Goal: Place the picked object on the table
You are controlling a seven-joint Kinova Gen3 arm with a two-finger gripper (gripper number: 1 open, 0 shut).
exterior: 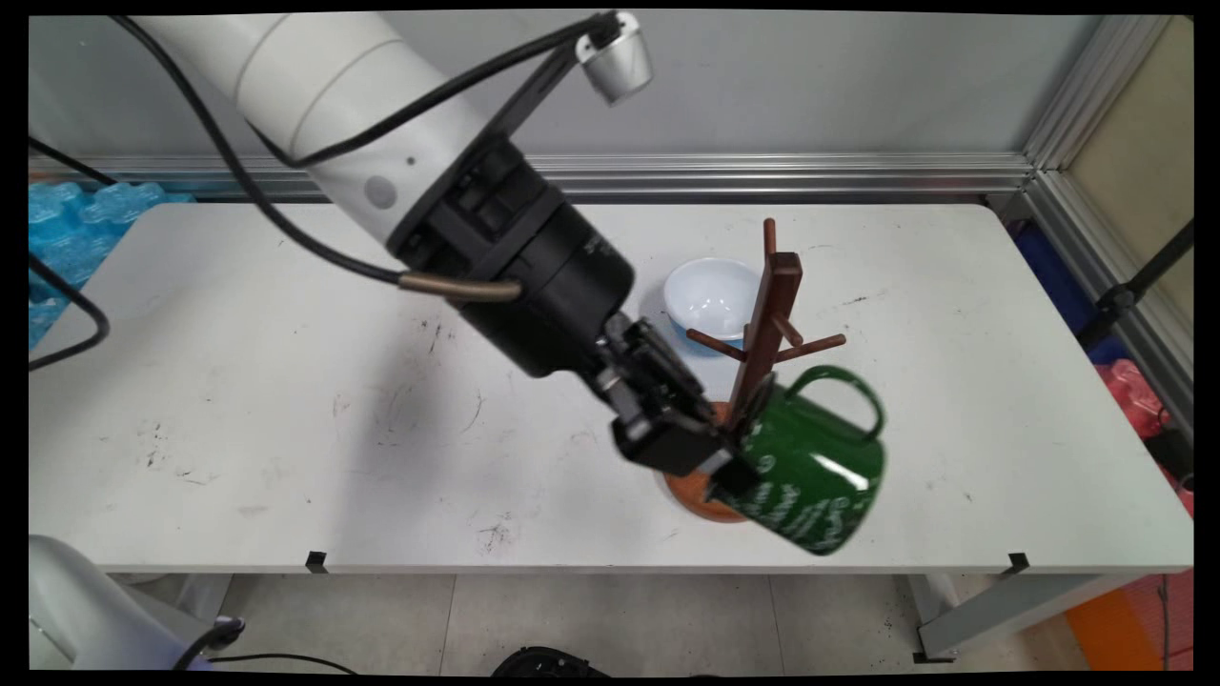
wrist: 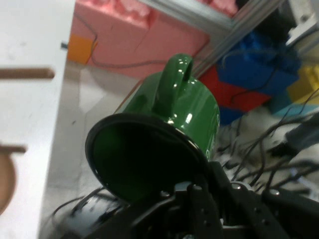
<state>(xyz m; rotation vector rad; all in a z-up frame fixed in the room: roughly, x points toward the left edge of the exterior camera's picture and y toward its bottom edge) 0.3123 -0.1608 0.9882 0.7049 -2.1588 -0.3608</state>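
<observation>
Green mug (exterior: 815,476), seemingly empty, gripped by pincer (exterior: 729,457) beside wooden rack (exterior: 767,324).

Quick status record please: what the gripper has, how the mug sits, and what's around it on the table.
gripper: shut on the mug's rim
mug: green, white lettering, held off the table, tipped on its side, handle up, mouth toward the gripper
mug tree: brown wood, upright on a round base, pegs bare, right beside the mug
bowl: white, upright, behind the mug tree
table: white, scuffed
</observation>
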